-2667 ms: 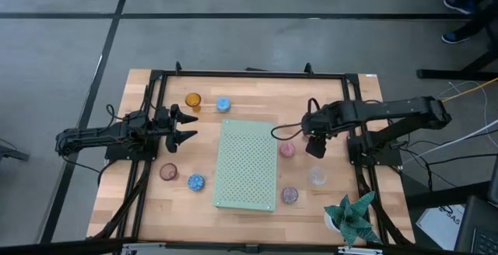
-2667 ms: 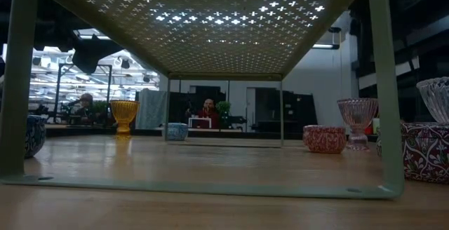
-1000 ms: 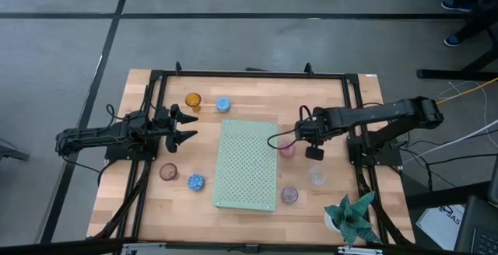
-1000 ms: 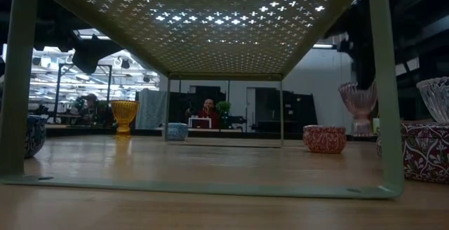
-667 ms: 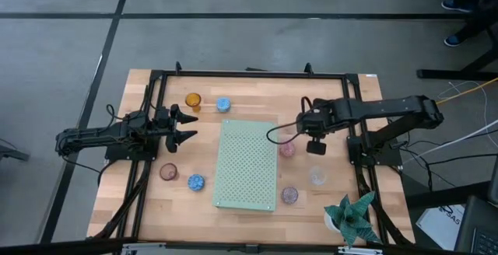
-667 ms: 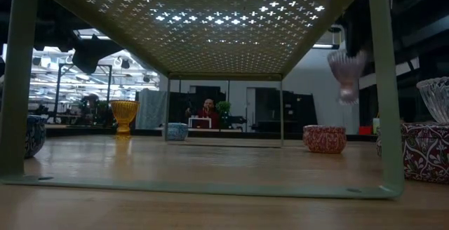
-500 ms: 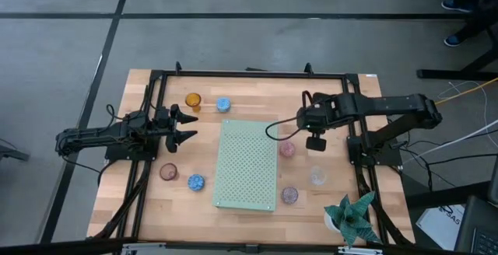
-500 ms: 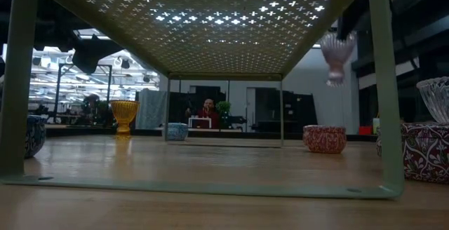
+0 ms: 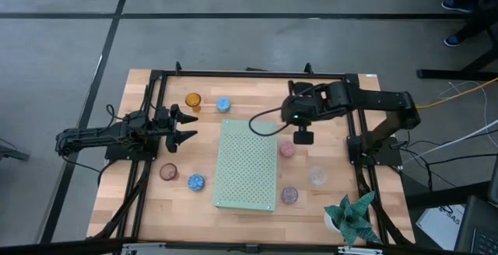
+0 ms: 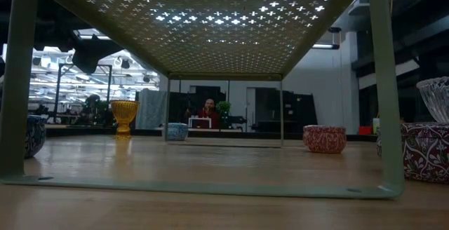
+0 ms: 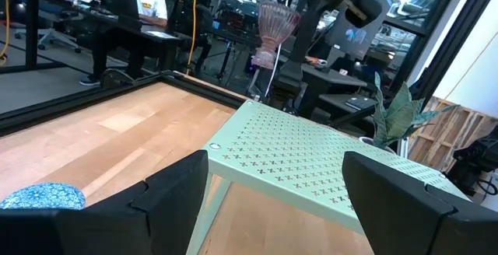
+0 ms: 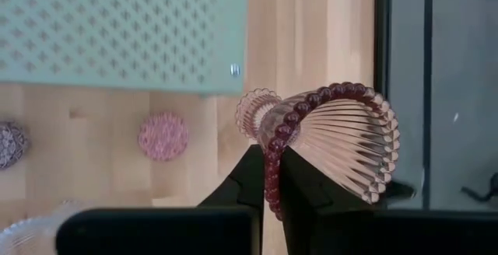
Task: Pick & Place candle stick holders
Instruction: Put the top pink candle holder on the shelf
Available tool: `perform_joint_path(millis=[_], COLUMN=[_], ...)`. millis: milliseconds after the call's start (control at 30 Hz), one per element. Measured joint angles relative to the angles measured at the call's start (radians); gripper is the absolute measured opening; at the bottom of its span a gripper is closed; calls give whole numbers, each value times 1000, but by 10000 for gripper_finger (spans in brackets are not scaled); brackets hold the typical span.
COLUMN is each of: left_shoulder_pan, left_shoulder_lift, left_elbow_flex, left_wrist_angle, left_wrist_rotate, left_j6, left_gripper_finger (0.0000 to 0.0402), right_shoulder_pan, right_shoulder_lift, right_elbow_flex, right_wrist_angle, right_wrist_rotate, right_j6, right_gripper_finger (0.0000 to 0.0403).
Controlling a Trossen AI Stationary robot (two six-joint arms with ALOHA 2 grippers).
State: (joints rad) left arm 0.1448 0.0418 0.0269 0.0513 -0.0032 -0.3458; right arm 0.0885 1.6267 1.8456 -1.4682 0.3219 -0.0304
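Right wrist view shows the right gripper (image 12: 272,179) pinching the beaded rim of a ribbed pink glass candle stick holder (image 12: 334,142), its fingers pressed together on the rim's edge so that the cup hangs tilted, foot pointing away from the wrist. From the left wrist view the same cup (image 11: 276,26) is seen in the air, clear of everything, above the far edge of the pale green perforated rectangular board (image 11: 327,165). From above, the right gripper (image 9: 289,120) sits over the board's upper right corner (image 9: 264,130), beside a small pink patterned cup (image 9: 288,149) on the wooden table (image 9: 249,88).

I judge the step in hand to be the carry toward a place on the board. To do it well, the wrist should roll until the foot points straight down before lowering, since a rim pinch on a tilted stemmed cup would set it on its edge and tip it. Lower slowly, let the foot rest flat on the board, then release.

Farther out, a clear glass cup (image 9: 317,176) and a mauve patterned cup (image 9: 289,196) stand on the right, an amber cup (image 9: 193,100) and a blue cup (image 9: 223,104) near the far edge, with a brownish cup (image 9: 168,172) and a second blue cup (image 9: 196,182) on the left. The left gripper (image 9: 188,125) waits at the left of the board, fingers spread.
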Motion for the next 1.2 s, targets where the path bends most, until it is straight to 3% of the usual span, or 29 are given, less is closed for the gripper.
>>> perform_joint_path(millis=[367,667,1200], left_shoulder_pan=[0,0,0], left_shoulder_lift=[0,0,0], left_elbow_flex=[0,0,0], left_wrist_angle=[0,0,0], left_wrist_rotate=[0,0,0], left_j6=[0,0,0], left_gripper_finger=[294,294,294], right_shoulder_pan=[50,92,86], right_shoulder_lift=[173,236,321], right_elbow_flex=[198,206,206], right_wrist_angle=[33,64,67], right_wrist_rotate=[-1,-60,-60], right_j6=[-172,-236,-209], right_gripper_finger=[17,17,17])
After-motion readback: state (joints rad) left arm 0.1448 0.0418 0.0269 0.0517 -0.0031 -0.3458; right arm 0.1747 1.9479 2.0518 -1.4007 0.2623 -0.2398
